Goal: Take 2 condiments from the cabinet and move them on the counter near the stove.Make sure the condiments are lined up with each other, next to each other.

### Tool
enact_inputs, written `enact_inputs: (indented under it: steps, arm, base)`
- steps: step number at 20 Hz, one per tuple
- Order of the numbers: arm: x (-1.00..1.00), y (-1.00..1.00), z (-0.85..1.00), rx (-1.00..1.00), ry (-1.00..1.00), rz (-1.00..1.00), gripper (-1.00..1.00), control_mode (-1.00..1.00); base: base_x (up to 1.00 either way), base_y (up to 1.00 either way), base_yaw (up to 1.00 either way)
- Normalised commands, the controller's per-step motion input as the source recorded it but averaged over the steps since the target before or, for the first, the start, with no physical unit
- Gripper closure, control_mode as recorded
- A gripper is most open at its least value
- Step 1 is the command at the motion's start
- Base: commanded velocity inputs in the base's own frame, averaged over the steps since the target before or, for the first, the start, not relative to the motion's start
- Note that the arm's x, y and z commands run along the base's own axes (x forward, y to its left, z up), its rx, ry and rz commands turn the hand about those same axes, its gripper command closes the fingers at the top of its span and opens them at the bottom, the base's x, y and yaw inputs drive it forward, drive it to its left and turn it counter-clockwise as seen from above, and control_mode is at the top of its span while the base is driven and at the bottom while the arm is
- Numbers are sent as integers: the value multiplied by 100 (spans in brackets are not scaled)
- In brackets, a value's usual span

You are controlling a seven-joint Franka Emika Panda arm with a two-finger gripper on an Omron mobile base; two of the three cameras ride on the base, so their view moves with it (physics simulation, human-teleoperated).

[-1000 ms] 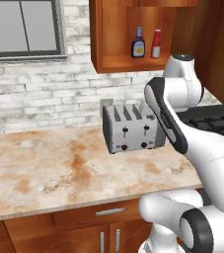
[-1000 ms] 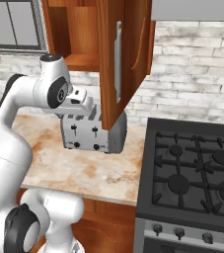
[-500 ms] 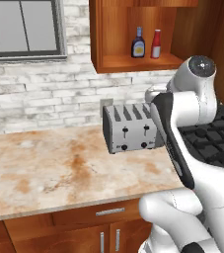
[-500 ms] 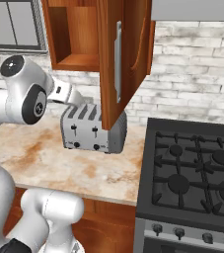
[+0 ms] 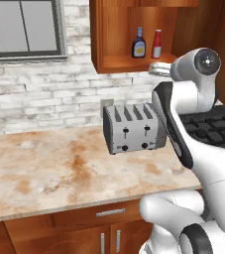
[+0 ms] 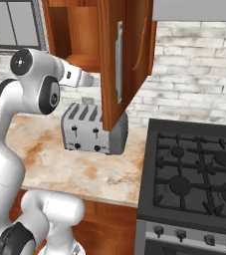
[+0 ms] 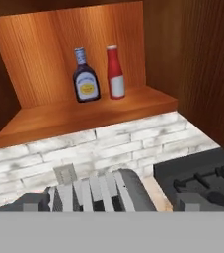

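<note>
the two condiments are standing upright side by side on the shelf of the cabinet, near its back wall: the dark bottle with the yellow label and bluish cap is sitting to the left, and the red bottle with the white cap is sitting just beside it on the right, a small gap showing between them. in the hand view the same pair, dark bottle and red bottle, is sitting upright at the middle of the shelf. the gripper is reaching up just below the front edge of the shelf, apart from both bottles; i cannot tell whether its jaws are apart or together. below it, a silver toaster is resting on the mottled table against the white brick wall. the stove is sitting right of the table, touching its end. the cabinet door is hanging open
</note>
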Motion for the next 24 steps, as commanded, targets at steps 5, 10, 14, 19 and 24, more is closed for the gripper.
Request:
enact_inputs:
  steps: [5, 10, 14, 19, 24]
  arm:
    - [57, -30, 23, 1, 0, 2, -100, -100]
    - [49, 0, 0, -4, -4, 0, -100, -100]
    - [62, 0, 0, -5, 0, 0, -100, -100]
    - [52, -8, 0, -5, 0, 0, -100, -100]
    - [48, -18, 9, 0, 1, -1, -100, -100]
  base:
    - [0, 0, 0]
    - [0, 0, 0]
    - [0, 0, 0]
    - [0, 0, 0]
    - [0, 0, 0]
